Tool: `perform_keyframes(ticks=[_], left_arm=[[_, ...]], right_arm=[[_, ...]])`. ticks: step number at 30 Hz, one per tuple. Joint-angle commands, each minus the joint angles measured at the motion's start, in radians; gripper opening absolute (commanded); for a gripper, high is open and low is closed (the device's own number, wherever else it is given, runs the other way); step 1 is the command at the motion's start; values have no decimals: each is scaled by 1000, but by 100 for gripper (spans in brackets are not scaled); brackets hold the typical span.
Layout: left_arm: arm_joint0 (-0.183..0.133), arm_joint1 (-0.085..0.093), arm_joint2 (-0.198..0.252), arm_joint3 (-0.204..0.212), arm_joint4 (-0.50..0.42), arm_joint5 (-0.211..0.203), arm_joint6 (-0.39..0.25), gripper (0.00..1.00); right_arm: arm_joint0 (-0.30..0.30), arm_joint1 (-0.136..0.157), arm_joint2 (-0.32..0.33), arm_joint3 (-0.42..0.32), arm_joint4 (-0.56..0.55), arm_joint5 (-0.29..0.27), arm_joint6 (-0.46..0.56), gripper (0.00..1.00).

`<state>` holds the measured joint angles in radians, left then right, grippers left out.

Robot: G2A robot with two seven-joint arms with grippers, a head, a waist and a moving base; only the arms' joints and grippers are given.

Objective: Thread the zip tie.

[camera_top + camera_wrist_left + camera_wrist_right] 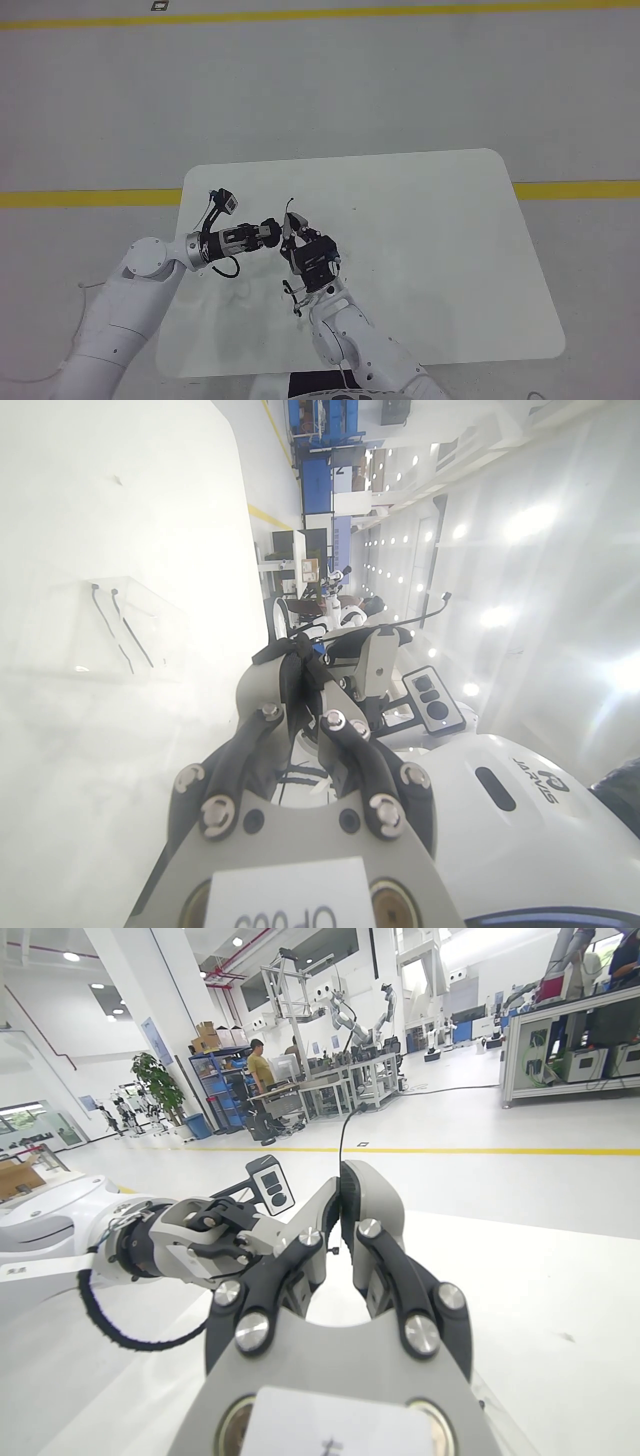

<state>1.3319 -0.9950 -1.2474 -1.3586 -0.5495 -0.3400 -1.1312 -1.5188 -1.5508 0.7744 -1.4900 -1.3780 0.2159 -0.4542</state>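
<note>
**Two grippers closing on one zip tie (343, 1135); two spare ties (131, 632) lying in a tray (65, 635)**

Finding 1. The right gripper (342, 1183) is pressing its fingers together on the zip tie. The thin black strap is rising out of the fingertips and curving away to a small head at its free end. A short length is also showing below the pads, inside the gripper's frame.

Finding 2. The left gripper (300, 647) is standing tip to tip with the right gripper, meeting it from the side. Its fingers are likewise pressed together, and the strap's other end is running straight into their tips.

Finding 3. Both grippers are hanging above the white table (450, 260), over its left part, with the tie's head pointing up and away from them.

Finding 4. The tray is clear and shallow, and is sitting flat on the table. It is lying well apart from the left gripper, out beyond its fingertips. The two black spare ties are lying inside it side by side and roughly parallel. Their heads are at the same end, and the ties are not touching each other.
</note>
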Motion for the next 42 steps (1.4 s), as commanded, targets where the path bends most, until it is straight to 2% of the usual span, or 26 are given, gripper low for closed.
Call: perform_keyframes(ticks=[1,42], left_arm=[[0,0,0,0,0,0,0,0],[0,0,0,0,0,0,0,0]], right_arm=[[-1,0,0,-1,-2,-4,1,0],[-2,-7,9,11,-11,-17,7,0]])
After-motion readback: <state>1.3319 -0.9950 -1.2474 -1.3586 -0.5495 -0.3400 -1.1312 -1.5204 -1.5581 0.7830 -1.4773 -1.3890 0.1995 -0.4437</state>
